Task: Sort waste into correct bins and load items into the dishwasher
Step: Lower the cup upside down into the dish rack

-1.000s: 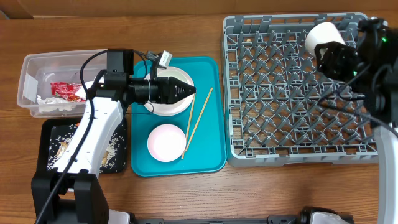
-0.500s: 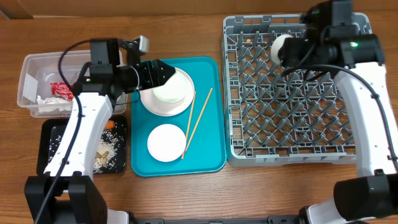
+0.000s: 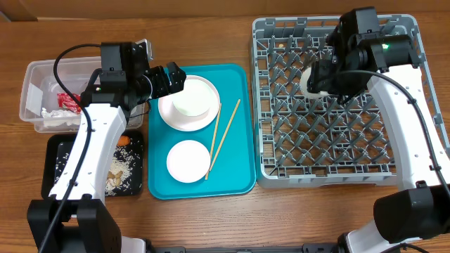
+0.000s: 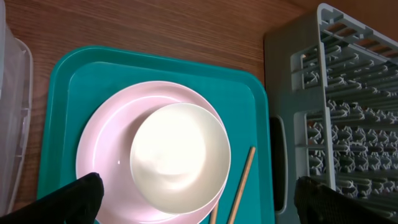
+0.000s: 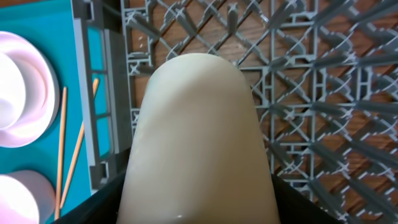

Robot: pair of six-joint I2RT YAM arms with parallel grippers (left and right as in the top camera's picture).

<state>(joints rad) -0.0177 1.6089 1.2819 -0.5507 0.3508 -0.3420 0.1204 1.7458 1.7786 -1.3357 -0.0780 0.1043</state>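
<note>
left gripper spread wide and empty, over the bowl seated on the plate on the teal tray. right gripper clamps the cup over the rack's upper left section.

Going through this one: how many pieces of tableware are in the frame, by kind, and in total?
white plate: 1
white bowls: 2
white cup: 1
wooden chopsticks: 2
Total: 6
</note>
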